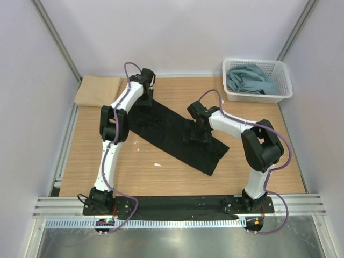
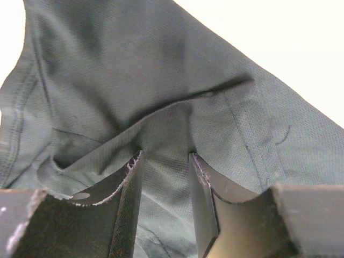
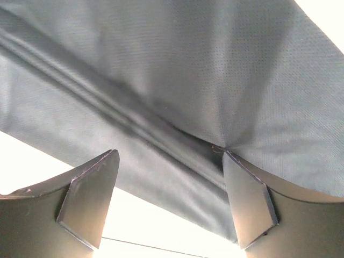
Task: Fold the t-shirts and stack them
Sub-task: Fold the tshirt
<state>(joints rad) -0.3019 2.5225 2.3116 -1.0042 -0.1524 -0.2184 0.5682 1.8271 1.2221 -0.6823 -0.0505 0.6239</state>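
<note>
A black t-shirt (image 1: 166,129) lies as a long folded strip running diagonally across the middle of the table. My left gripper (image 1: 145,100) is at its far-left end. In the left wrist view the jaws (image 2: 164,158) are part open with the black cloth (image 2: 161,70) lying unpinched between them. My right gripper (image 1: 198,135) sits over the strip's right part. Its jaws (image 3: 169,156) are wide open over a fold edge of the shirt (image 3: 215,64), and the right fingertip (image 3: 242,183) touches the cloth. A folded tan-beige t-shirt (image 1: 98,90) lies at the far left.
A white lattice basket (image 1: 257,97) stands at the far right corner with crumpled blue-grey t-shirts (image 1: 250,79) in it. Grey walls close in the table on the left, back and right. A small white scrap (image 1: 157,164) lies on the wood near the shirt.
</note>
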